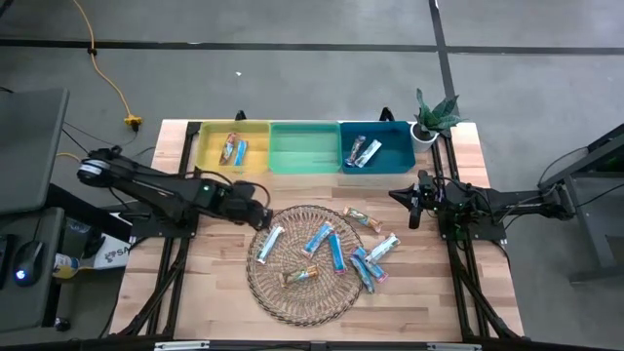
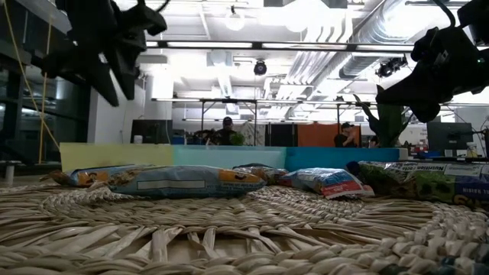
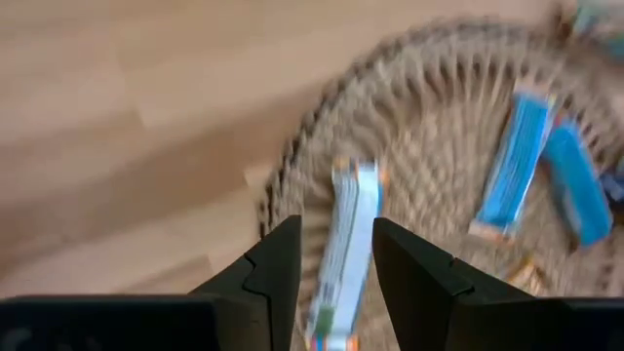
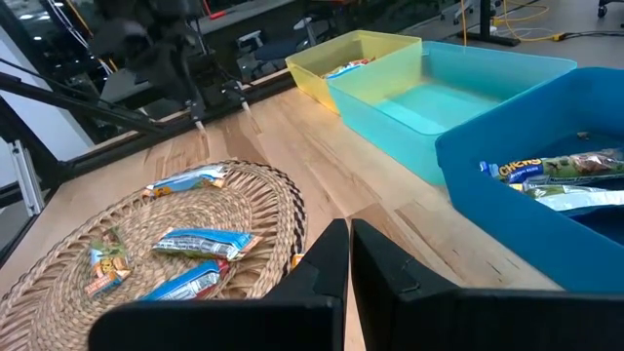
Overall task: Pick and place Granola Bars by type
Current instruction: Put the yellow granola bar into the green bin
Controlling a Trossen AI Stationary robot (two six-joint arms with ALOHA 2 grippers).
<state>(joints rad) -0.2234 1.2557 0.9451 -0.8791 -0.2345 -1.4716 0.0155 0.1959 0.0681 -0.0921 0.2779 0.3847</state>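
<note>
The Granola Bars (image 1: 336, 249) are only partly sorted: most lie loose on the round wicker mat (image 1: 292, 297), with a few spilling off its right edge onto the wooden table (image 1: 156, 302). Seven or eight are on or beside the mat — blue ones near the middle, a white one with orange ends (image 1: 272, 241) at the left rim, an orange-brown one (image 1: 300, 276) toward the front, and a small cluster at the right. At the back of the table stand three bins in a row. The yellow bin (image 1: 210, 156) holds two bars, the blue bin (image 1: 395, 161) holds two, and the green bin (image 1: 304, 161) between them looks bare. So about a third of the job seems done, and the bulk is left. The left gripper (image 3: 336, 268) hangs over the mat's left rim, its fingers spread apart with the white bar lying in line between them below; it is not pinching anything, and a descent onto that bar looks like the step in hand. The right gripper (image 4: 349, 255) waits near the blue bin — fingers pressed together, holding nothing.
</note>
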